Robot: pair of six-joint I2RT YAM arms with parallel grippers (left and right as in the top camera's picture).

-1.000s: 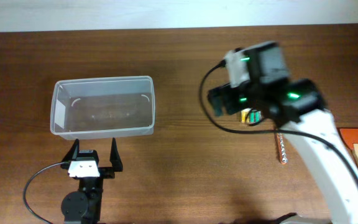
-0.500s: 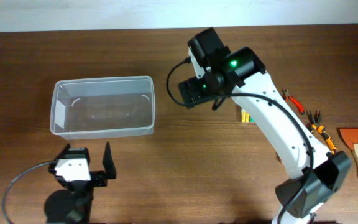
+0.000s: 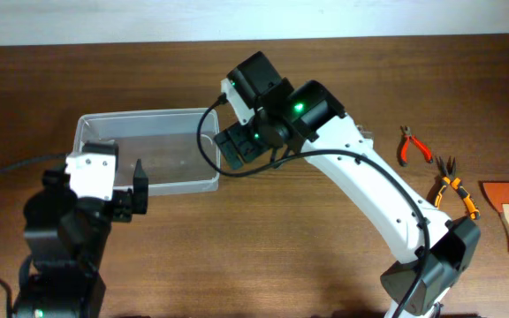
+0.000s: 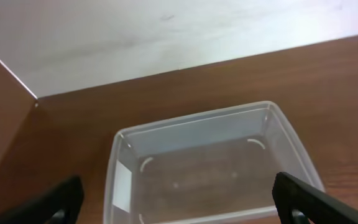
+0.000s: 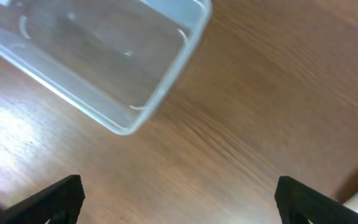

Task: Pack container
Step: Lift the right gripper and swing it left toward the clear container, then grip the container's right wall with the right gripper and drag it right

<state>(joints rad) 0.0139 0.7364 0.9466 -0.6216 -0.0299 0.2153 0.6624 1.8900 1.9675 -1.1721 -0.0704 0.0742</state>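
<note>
Surface: dark brown wooden table (image 3: 325,265), with a pale wall along its far edge. Item, left: left gripper (image 4: 176,199), jaws spread wide and holding nothing, raised at the near side of the container and looking down into it. Item, left of centre: container (image 3: 157,155), a clear plastic bin with rounded corners, standing upright on the table; its floor shows bare in both the overhead and the left wrist views, so nothing is packed yet. Item, centre: right gripper (image 5: 179,193), jaws fully apart and empty, poised at the container's right end; its own camera shows a corner of the bin and bare wood underneath. Items, right, well apart from the bin: red-handled pliers (image 3: 414,146); orange-and-black pliers (image 3: 453,185) just beyond them; a scraper (image 3: 505,196) with a rust-coloured blade and pale handle near the table's right edge. Judged step: the packing is at its very start, with both arms unloaded. Judged next move: both arms need to move in to the container's two ends and take hold of the bin itself.
</note>
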